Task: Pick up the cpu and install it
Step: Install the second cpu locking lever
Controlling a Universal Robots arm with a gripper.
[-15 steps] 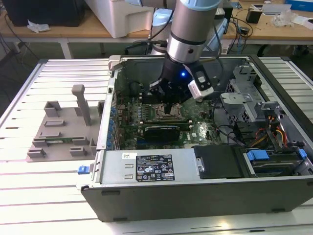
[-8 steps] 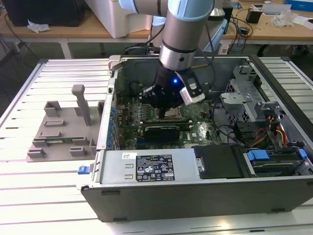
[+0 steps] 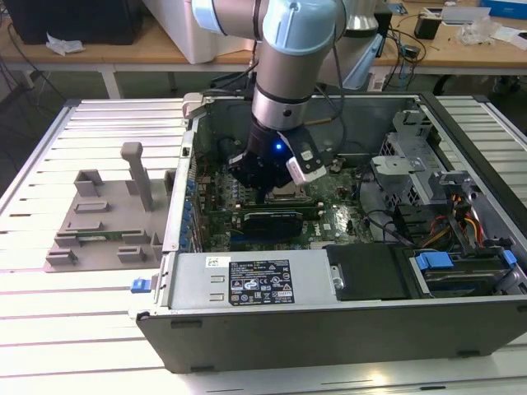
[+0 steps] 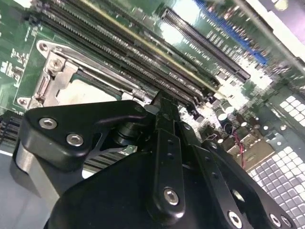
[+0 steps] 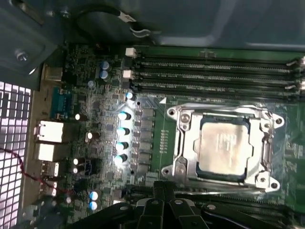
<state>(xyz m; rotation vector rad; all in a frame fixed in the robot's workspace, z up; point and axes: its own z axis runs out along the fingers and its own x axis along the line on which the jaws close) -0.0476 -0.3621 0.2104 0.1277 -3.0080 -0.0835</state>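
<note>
My pincer (image 3: 276,188) hangs low inside the open computer case (image 3: 346,329), right above the green board (image 5: 95,119), and its fingers are shut together; only its black linkage (image 4: 162,143) shows in the second wrist view. No chip is visible between the fingers.

Just beyond the pincer sits the metal socket frame (image 5: 178,138), and inside it lies the cpu (image 5: 223,145), flat, silvery top up, square with the frame. So the chip looks already set in its seat, and I judge I'm at the tail of the placing step, hovering over it rather than carrying it.

Beside the frame run the long memory slots (image 5: 214,71); a black card (image 3: 272,220) stands just beside my pincer in the exterior view. Outside the case, to the exterior view's left, the grey tray (image 3: 107,222) sits on the slatted table (image 3: 74,329).

Any move here calls for a straight, gentle rise clear of the frame, no sideways drag, since a nudge could shift the chip on its contacts.
</note>
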